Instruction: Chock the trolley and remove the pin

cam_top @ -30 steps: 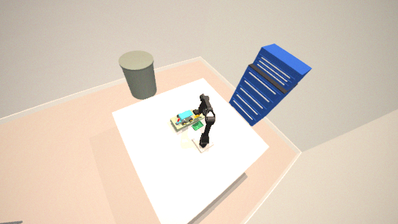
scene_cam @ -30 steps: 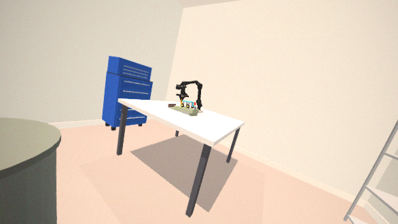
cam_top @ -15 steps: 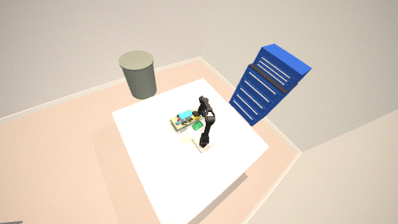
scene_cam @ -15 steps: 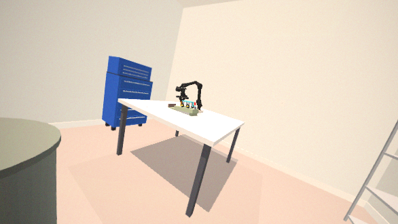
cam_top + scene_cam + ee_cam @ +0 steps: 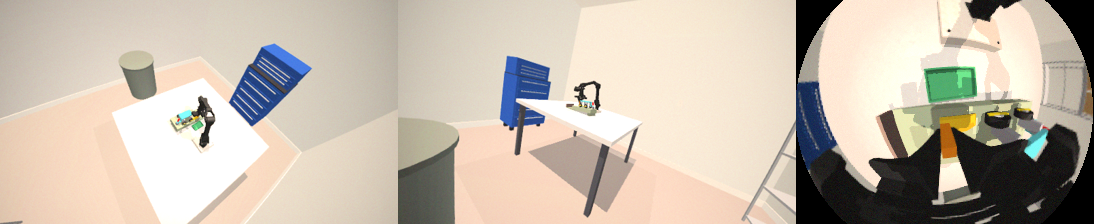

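The chock, with a yellow body (image 5: 963,121) (image 5: 195,118) and an orange handle (image 5: 948,145), is on or just above the ramp (image 5: 928,113) (image 5: 584,110). My gripper (image 5: 948,134) (image 5: 579,100) is shut on the orange handle. The trolley, with a cyan top (image 5: 185,115) (image 5: 1036,144) (image 5: 588,102), stands on the ramp. In the wrist view a narrow gap shows between the chock and the nearer black-and-yellow wheel (image 5: 997,120). The red-headed stop pin (image 5: 178,120) (image 5: 593,104) is at the trolley's far end. The green tray (image 5: 951,85) (image 5: 197,125) looks empty. The fingers hide the chock's lower part.
The arm's base plate (image 5: 197,144) (image 5: 968,30) stands beyond the tray from the ramp. A dark brown end face (image 5: 893,135) shows at the ramp's end near the chock. A blue drawer cabinet (image 5: 261,86) and a grey bin (image 5: 140,79) stand off the white table (image 5: 163,163).
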You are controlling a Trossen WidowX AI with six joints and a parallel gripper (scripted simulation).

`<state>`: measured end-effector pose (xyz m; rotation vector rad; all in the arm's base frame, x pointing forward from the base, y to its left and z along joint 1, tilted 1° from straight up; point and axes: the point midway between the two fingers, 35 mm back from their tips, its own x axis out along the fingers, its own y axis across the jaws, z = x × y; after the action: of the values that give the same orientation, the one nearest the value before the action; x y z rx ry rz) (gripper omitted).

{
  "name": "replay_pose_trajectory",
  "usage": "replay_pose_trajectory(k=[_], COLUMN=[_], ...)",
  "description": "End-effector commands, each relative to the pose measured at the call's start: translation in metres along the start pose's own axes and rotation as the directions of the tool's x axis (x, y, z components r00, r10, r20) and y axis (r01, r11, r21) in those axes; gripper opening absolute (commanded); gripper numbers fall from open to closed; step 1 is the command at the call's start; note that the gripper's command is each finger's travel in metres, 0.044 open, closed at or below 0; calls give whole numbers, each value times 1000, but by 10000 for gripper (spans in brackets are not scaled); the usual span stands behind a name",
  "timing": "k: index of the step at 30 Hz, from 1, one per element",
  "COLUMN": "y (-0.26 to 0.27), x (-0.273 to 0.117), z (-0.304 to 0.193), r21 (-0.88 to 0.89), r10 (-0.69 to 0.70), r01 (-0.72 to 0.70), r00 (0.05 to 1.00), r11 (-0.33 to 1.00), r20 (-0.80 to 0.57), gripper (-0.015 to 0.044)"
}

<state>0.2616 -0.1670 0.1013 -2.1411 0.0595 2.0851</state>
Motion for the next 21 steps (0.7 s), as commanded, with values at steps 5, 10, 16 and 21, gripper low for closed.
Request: replay_pose_trajectory(k=[5,10,16,21], y=[-8,-12,-16,-20], x=[0,-1,-2,-3], z=[0,-1,-2,-2], r21=[4,4,4,4], r10=[-8,-8,-9,-9], r01=[8,8,9,9], r00=[1000,1000,1000,1000], r11=[1000,1000,1000,1000], r20=[3,3,3,3], gripper=[0,0,0,0])
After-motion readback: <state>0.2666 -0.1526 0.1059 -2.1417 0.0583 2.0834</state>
